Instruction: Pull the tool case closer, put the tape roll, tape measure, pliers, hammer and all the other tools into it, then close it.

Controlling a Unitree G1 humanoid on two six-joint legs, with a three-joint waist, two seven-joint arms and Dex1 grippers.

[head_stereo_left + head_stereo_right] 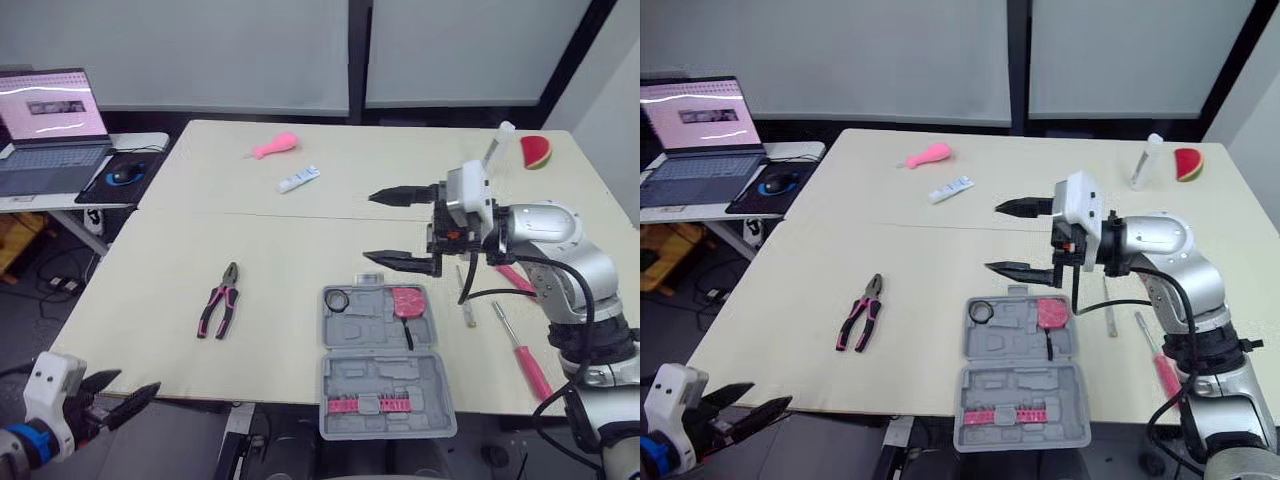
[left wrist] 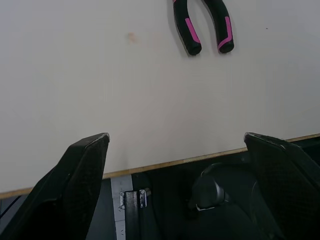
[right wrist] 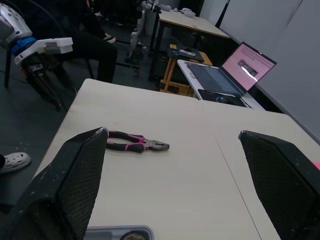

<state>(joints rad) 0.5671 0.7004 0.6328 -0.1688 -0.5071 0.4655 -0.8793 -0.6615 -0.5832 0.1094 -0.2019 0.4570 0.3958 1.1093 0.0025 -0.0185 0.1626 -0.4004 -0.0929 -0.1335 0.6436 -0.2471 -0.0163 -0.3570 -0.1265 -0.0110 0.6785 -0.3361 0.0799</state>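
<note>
1. Grey plastic forms the tool case, which is seen in the left eye view lying open at the near edge of the table. Its near end appears to overhang that edge. A dark ring and a red round tool are seated in its far half.
2. In the right eye view the right gripper is held above the table just beyond the case's far rim. Its jaws are spread wide and nothing is held. The pliers lie well to the left of the case, and a pink-handled screwdriver lies just to its right.
3. In the left wrist view the left gripper is seen with jaws wide apart and empty. It hovers just off the table edge, far left of the case, with the pliers' handles lying on the table beyond that edge.
4. In the right wrist view the pliers are seen past the case's corner, with a laptop much farther off.
5. Trouble is judged likely in two ways. The overhanging case could be tipped off the table if it is nudged during a reach across it. The table edge could also be struck when the left gripper is moved towards the pliers.
</note>
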